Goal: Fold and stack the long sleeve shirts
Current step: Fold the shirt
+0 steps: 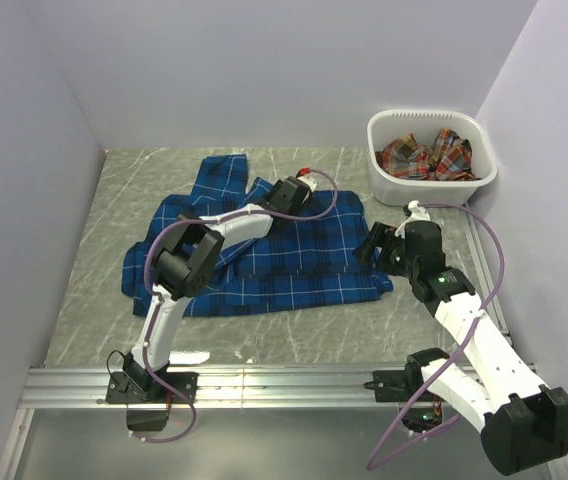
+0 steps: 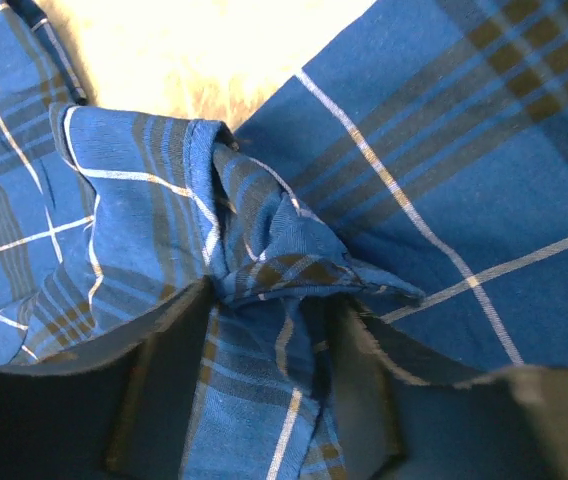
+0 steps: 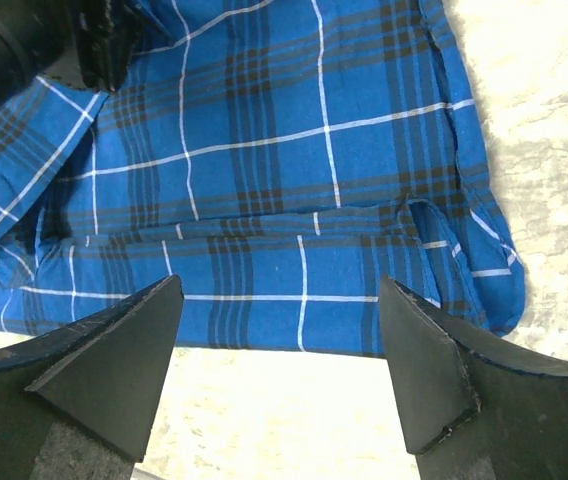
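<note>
Top external view: the blue shirt (image 1: 294, 265) lies spread mid-table (image 1: 94, 280), and a red-orange shirt (image 1: 429, 155) sits in the white basket (image 1: 474, 185) at 2 o'clock. The left gripper (image 1: 286, 196), at the blue shirt's 12 o'clock edge, straddles a bunched fold; whether it pinches cannot be told. The right gripper (image 1: 372, 245) hangs released at its 3 o'clock edge.

Grey marbled table (image 1: 94, 300) with one shirt and a basket on it

A blue plaid shirt (image 1: 294, 270) lies across the middle of the table, mostly flat. It is rumpled at its left end, and one part reaches toward the far side. A white basket (image 1: 429, 190) stands in the far right corner, apart from the shirt. A metal rail (image 1: 294, 385) runs along the near edge, and bare tabletop shows to the left of the shirt and on its near side.
</note>
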Robot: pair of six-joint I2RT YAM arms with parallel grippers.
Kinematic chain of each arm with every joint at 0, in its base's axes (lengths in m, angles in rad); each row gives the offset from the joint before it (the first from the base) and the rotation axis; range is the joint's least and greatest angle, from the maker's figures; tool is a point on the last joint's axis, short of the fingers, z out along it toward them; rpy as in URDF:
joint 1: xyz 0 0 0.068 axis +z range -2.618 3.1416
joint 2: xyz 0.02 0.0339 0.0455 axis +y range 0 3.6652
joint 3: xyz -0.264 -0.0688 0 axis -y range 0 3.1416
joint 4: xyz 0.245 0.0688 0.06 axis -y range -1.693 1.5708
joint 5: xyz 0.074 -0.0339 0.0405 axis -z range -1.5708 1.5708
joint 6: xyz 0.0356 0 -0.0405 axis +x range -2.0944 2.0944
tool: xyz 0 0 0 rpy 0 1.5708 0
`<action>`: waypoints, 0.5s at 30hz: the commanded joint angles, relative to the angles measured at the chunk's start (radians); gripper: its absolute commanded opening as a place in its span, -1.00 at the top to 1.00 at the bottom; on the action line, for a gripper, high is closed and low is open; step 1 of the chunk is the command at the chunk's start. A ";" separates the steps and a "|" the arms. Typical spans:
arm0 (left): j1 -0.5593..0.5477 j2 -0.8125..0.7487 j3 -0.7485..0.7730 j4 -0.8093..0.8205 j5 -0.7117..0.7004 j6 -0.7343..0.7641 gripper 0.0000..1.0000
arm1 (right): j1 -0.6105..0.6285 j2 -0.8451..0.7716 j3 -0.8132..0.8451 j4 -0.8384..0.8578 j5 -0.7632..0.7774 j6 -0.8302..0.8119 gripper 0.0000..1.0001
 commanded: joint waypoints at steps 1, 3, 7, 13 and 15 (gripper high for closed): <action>-0.008 -0.020 -0.023 0.072 -0.043 0.016 -0.07 | 0.004 -0.005 -0.007 0.042 -0.013 0.009 -0.70; -0.008 -0.018 -0.034 0.095 -0.076 0.033 0.14 | 0.003 -0.005 -0.014 0.048 -0.020 0.015 -0.69; -0.008 -0.038 -0.034 0.096 -0.089 0.031 0.99 | 0.003 -0.008 -0.018 0.058 -0.040 0.017 -0.65; -0.010 -0.197 -0.003 -0.033 -0.061 -0.038 0.99 | 0.006 0.027 0.006 0.155 -0.134 0.057 -0.63; -0.011 -0.242 0.009 -0.124 -0.025 -0.085 0.99 | 0.012 0.071 0.017 0.202 -0.195 0.098 -0.63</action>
